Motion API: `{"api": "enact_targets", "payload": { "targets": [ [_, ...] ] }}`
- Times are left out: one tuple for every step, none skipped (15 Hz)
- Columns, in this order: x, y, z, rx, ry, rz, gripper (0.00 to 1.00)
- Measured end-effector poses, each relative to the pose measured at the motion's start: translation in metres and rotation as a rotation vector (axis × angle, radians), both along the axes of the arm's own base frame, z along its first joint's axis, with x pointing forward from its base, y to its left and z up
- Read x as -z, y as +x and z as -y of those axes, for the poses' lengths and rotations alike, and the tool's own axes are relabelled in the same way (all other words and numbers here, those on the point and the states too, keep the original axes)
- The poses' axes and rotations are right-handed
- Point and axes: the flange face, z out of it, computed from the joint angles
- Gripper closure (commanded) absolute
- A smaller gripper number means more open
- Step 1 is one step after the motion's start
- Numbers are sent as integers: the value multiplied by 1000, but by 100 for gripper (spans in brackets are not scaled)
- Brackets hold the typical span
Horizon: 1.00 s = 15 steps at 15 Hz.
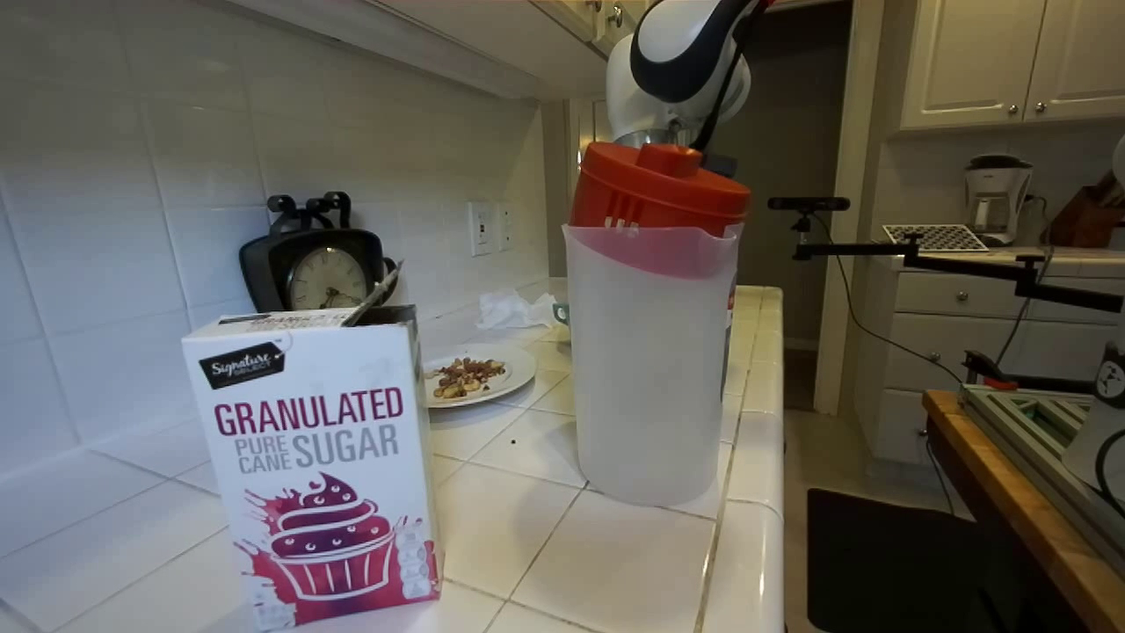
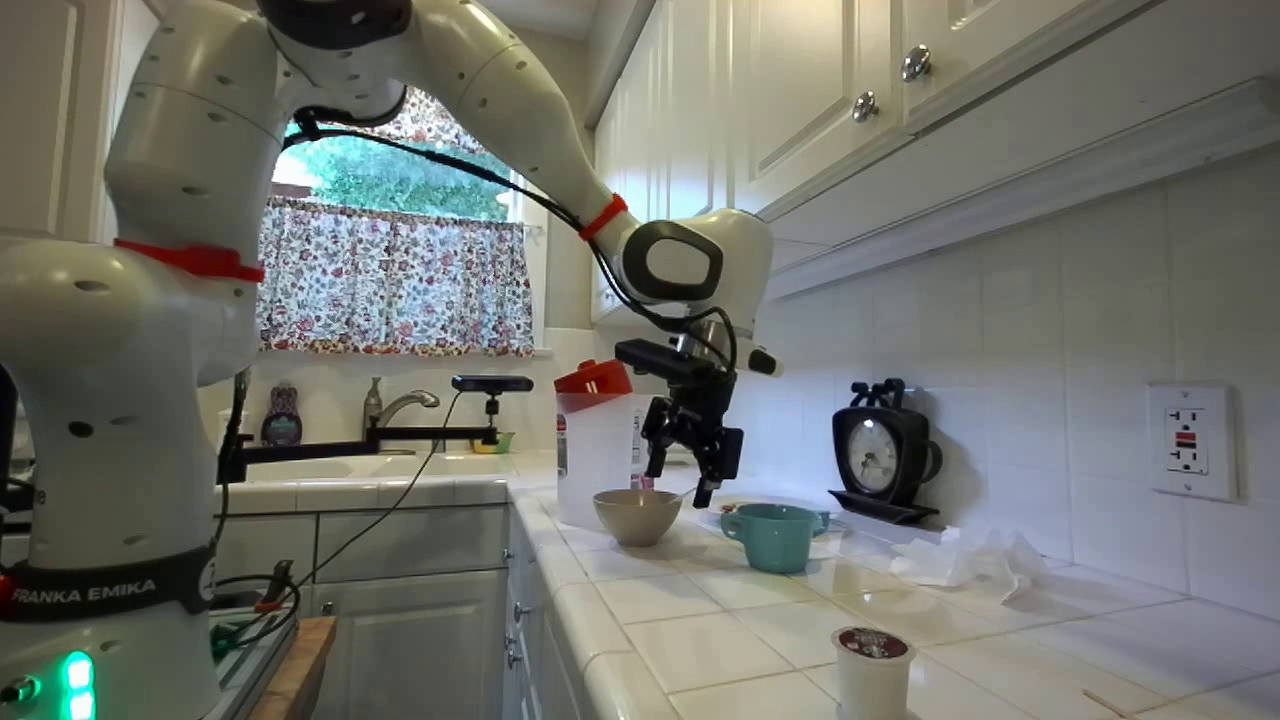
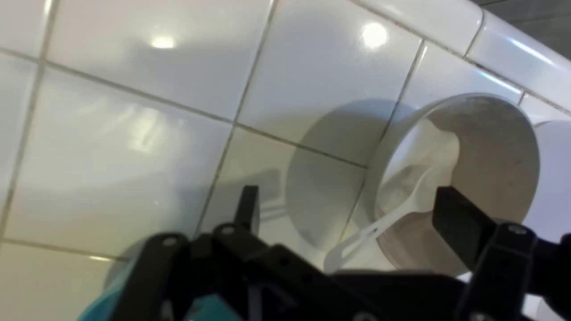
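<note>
While my jaws stand spread, with nothing gripped between them, I hang above the counter (image 2: 690, 645), with the white spoon (image 3: 412, 204) nearest to me. Spoon position: in the wrist view it lies between the two jaws, closer to the one overlapping the bowl (image 2: 637, 524) in that picture. Spoon attitude: head inside the bowl, handle across the rim and projecting on the side toward the teal cup (image 2: 780, 542). Governing relation: the long axis of the spoon runs obliquely to the line joining the jaw tips, not square to it. Clearance: the height between jaw tips and handle cannot be judged reliably from these angles. Surroundings: in an exterior view, the pitcher (image 2: 597, 462) stands near the bowl, its red lid (image 1: 664, 186) tilted in the mouth
</note>
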Motion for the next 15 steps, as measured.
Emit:
{"api": "enact_targets", "payload": {
  "targets": [
    [2, 1, -4, -16, 17, 31, 0],
    [4, 2, -8, -33, 42, 56, 0],
    [4, 2, -11, -49, 73, 74, 0],
    [4, 3, -11, -62, 110, 90, 0],
    [4, 2, -10, -67, 148, 101, 0],
    [4, 2, -7, -68, 182, 110, 0],
    [4, 1, -2, -67, 211, 114, 0],
    [4, -1, 5, -62, 238, 114, 0],
    [3, -3, 14, -55, 261, 108, 0],
    [3, -5, 23, -42, 278, 93, 0],
    [2, -8, 33, -33, 298, 74, 0],
    [3, -11, 41, -28, 321, 56, 0],
    [4, -13, 48, -31, 343, 37, 0],
    [5, -15, 52, -40, 367, 17, 0],
    [7, -14, 54, -54, 391, 2, 0]
  ]
}}
